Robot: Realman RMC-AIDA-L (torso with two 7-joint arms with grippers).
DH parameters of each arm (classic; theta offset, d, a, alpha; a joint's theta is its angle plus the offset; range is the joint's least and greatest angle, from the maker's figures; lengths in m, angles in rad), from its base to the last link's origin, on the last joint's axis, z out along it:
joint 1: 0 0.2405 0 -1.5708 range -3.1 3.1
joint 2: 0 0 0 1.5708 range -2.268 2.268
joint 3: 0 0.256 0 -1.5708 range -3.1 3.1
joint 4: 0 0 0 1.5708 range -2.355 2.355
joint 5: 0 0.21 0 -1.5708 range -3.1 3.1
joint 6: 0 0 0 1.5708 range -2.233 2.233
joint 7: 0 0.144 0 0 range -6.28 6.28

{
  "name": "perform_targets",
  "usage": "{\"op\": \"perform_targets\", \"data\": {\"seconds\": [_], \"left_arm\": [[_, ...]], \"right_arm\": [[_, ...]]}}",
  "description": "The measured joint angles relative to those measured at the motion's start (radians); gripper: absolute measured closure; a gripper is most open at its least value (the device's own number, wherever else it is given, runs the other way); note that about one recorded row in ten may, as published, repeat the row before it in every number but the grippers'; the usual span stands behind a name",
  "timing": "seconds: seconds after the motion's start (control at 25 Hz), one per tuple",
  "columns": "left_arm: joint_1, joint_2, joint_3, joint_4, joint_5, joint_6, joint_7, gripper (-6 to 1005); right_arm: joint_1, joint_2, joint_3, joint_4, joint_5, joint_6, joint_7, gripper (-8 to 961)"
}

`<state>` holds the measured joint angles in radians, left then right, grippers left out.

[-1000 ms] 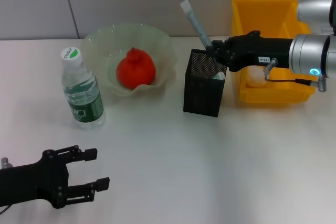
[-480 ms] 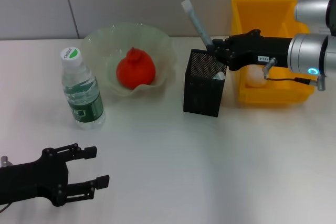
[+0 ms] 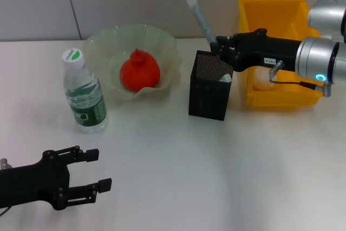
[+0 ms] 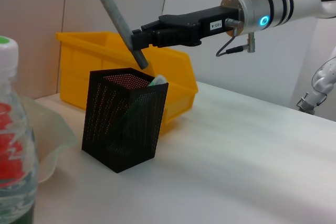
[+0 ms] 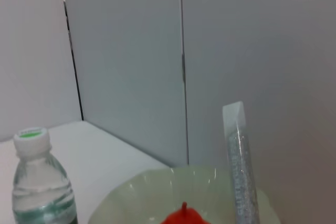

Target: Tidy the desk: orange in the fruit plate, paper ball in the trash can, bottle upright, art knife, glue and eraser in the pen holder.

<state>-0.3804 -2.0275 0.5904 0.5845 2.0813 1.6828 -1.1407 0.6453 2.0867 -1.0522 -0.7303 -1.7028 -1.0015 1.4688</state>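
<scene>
Knife (image 3: 199, 19) lifted slightly since earlier, right gripper (image 3: 218, 47) clenched on it above holder (image 3: 210, 86); lower it straight down; left gripper (image 3: 93, 176) released, idle.

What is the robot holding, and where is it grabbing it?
The right gripper holds the art knife by its lower end, above the pen holder. The left gripper holds nothing.

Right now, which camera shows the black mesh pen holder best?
The left wrist view: the black mesh pen holder stands whole, side-on, its open top visible. The head view shows it from above, its far rim behind the right gripper. The right wrist view misses it.
</scene>
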Motion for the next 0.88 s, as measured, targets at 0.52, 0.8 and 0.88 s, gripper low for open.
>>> {"op": "perform_targets", "data": {"seconds": [0.52, 0.8, 0.88], "left_arm": [[-0.002, 0.003, 0.001, 0.0, -0.006, 0.0, -0.001, 229], [-0.003, 0.003, 0.0, 0.0, -0.006, 0.0, 0.001, 229], [-0.004, 0.002, 0.002, 0.0, -0.006, 0.0, 0.003, 229]], "right_arm": [[-0.053, -0.004, 0.011, 0.161, 0.327, -0.056, -0.315, 808], [-0.055, -0.007, 0.012, 0.272, 0.459, -0.083, -0.454, 808], [-0.051, -0.008, 0.01, 0.284, 0.466, -0.085, -0.463, 808]]}}
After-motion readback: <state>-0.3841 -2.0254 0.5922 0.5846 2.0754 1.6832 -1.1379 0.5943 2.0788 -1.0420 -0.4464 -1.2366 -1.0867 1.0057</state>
